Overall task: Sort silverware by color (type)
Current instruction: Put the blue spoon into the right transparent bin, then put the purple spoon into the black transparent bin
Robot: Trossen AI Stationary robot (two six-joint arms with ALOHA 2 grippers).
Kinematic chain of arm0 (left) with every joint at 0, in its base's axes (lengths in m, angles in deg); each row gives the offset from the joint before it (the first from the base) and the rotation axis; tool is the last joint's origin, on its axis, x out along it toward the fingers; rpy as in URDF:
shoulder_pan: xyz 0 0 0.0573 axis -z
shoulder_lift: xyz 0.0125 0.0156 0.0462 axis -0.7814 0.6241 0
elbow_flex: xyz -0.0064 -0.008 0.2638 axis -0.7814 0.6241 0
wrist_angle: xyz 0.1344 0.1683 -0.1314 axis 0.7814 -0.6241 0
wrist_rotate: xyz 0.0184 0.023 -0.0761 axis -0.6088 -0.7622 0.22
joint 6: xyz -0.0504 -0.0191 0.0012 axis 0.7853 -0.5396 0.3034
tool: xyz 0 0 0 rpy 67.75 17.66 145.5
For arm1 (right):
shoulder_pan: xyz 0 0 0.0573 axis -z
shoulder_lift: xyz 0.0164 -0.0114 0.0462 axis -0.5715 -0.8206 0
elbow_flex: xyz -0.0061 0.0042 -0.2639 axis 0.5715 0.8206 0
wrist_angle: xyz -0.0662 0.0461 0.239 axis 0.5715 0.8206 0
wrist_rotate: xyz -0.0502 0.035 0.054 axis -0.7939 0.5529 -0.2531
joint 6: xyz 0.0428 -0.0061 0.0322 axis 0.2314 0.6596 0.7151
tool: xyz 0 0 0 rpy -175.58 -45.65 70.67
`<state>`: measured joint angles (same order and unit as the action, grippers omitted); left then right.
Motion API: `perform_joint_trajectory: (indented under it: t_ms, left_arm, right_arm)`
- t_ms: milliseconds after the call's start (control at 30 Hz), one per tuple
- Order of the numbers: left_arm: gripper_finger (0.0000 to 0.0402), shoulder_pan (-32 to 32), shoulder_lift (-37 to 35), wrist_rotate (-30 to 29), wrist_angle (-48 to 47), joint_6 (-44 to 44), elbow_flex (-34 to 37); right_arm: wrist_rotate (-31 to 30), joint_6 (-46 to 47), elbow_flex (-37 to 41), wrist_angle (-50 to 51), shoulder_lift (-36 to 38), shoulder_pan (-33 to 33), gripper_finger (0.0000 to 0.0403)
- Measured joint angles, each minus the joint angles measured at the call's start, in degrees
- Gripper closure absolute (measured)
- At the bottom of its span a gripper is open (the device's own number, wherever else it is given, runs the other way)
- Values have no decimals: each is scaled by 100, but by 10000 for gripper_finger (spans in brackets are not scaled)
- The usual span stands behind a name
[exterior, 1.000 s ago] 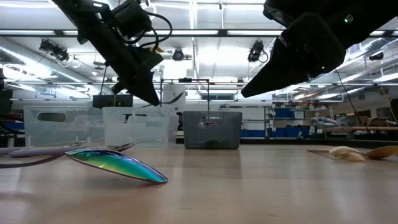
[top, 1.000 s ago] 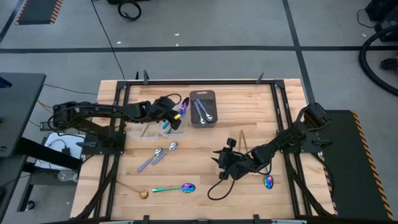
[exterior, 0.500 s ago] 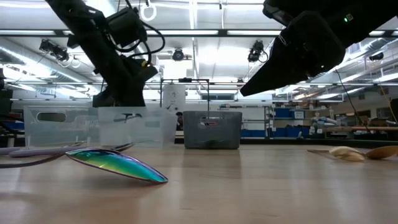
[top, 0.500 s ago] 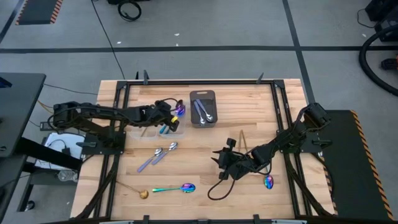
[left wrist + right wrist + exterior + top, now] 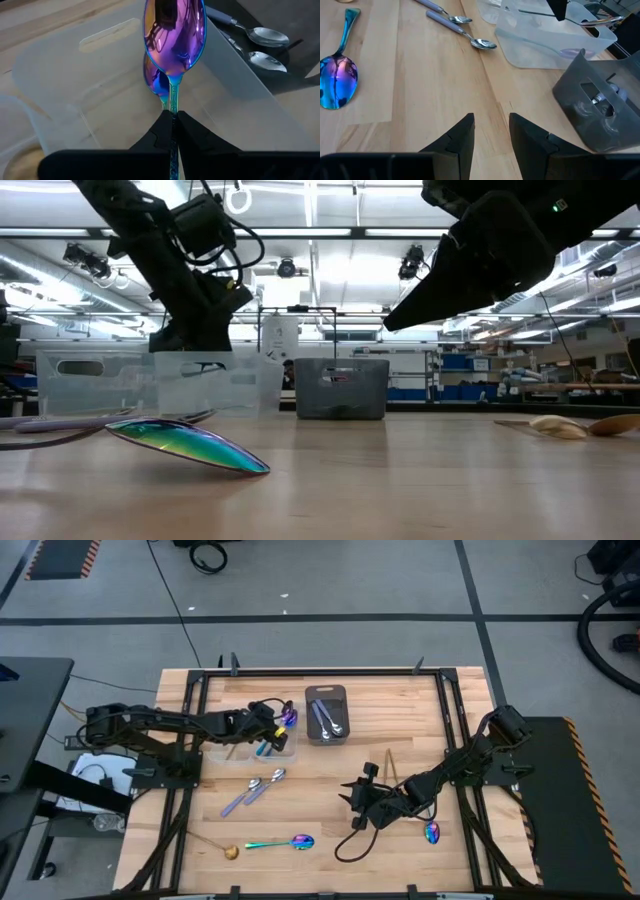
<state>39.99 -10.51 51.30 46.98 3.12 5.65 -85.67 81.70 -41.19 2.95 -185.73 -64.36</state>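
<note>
My left gripper [image 5: 268, 729] is shut on an iridescent rainbow spoon [image 5: 173, 35] over the clear plastic container [image 5: 281, 743] left of the dark gray tray [image 5: 326, 715]. A second rainbow bowl [image 5: 152, 76] shows just under the held one; whether it is another spoon or a reflection I cannot tell. Two silver spoons [image 5: 328, 720] lie in the tray. My right gripper [image 5: 358, 802] hangs open above the bare wood at mid-table, touching nothing. On the table lie two silver spoons [image 5: 255, 790], a rainbow spoon [image 5: 285, 842], a gold spoon [image 5: 218, 849], another rainbow spoon [image 5: 432, 833] and a gold one [image 5: 390, 766]. My left gripper pinches the rainbow spoon's thin handle [image 5: 172, 102] between its two fingers [image 5: 162, 131], coming from the table's left and lying along the handle. The bowl [image 5: 173, 35] points away from the gripper, over the container's far wall. The spoon is held off the table; whether it touches the container I cannot tell.
A second clear container [image 5: 224, 746] stands left of the first. Black rails [image 5: 447, 710] frame the tabletop. A dark cable [image 5: 350, 845] loops on the wood below my right gripper. Bare wood lies between the tray and my right arm.
My left gripper has drawn back toward the table's left edge and come down toward the clear container, carrying the rainbow spoon with it; the spoon's bowl now sits lower, at the container's top. In the last half second it has moved only slightly.
</note>
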Motion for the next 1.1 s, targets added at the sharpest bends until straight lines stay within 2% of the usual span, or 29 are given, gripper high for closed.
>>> perform_joint_trajectory:
  t_ms: [300,733,833,933,1100]
  left_arm:
    - [369,79,373,130,145,-64,-4]
    - [285,76,487,274,173,-74,-6]
    - [273,108,471,288,172,-395,-85]
    - [270,286,340,265,217,-1171,-215]
    - [269,803,55,-305,377,-2019,-303]
  right_arm:
    - [2,-61,-2,-4,0,1,271]
    - [2,-83,-2,0,0,-1,271]
    - [2,-83,-2,0,0,-1,271]
    - [0,-81,-2,2,0,1,271]
    - [0,-83,-2,4,0,6,271]
